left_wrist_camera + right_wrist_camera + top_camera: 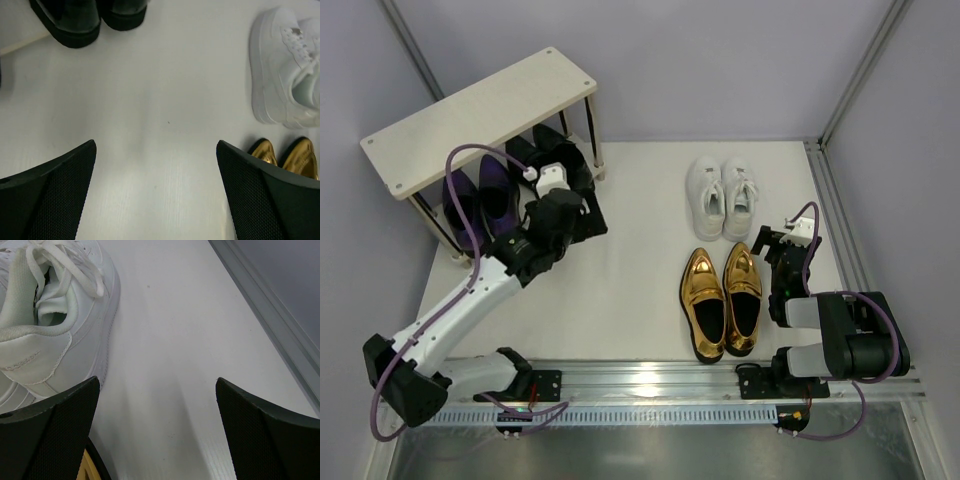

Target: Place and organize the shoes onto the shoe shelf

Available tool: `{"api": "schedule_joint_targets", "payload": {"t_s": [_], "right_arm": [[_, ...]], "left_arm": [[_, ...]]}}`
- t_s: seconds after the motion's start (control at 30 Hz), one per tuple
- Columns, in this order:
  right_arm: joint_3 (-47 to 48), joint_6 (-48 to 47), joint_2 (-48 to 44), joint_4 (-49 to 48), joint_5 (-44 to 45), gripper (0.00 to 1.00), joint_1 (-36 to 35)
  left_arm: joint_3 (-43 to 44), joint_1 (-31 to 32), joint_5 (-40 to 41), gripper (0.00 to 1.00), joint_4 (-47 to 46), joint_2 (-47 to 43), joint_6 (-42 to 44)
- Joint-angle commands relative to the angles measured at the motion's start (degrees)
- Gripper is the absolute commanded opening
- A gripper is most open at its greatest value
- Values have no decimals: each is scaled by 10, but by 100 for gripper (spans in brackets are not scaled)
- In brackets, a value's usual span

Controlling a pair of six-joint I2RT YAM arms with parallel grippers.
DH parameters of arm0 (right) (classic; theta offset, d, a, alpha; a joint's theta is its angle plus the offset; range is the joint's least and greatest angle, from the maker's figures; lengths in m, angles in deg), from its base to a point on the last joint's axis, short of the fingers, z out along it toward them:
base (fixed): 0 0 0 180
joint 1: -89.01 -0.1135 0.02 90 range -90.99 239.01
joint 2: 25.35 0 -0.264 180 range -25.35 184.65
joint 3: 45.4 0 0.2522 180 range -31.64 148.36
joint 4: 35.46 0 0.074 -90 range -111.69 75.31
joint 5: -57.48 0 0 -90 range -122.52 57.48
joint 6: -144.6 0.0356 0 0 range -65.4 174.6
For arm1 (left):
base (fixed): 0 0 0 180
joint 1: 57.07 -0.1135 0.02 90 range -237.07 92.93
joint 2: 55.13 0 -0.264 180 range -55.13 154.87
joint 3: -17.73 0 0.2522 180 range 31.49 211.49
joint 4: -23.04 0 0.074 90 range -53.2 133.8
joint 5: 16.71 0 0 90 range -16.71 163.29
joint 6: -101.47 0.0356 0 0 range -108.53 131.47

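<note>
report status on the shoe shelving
Left gripper open, right gripper open, both empty. Shiny gold loafers and white lace-up sneakers on white table, unshelved. Nothing blocking them.

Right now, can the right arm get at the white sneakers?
Probably yes. The right gripper is open and empty, just right of the white sneakers, with only bare table between them. The gold loafers sit off that path.

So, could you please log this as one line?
under shelf top: purple dress shoes, black dress shoes | table: gold loafers, white sneakers | left pincer, right pincer: open
</note>
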Motion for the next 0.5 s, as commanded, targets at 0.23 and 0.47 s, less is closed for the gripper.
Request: {"api": "schedule_joint_targets", "payload": {"t_s": [0.23, 0.47], "right_arm": [[9, 0, -2, -46, 2, 97, -3], [9, 0, -2, -47, 1, 97, -3]], "left_arm": [[-47, 157, -230, 100, -12, -52, -87], [115, 310, -156, 100, -1, 195, -163]]}}
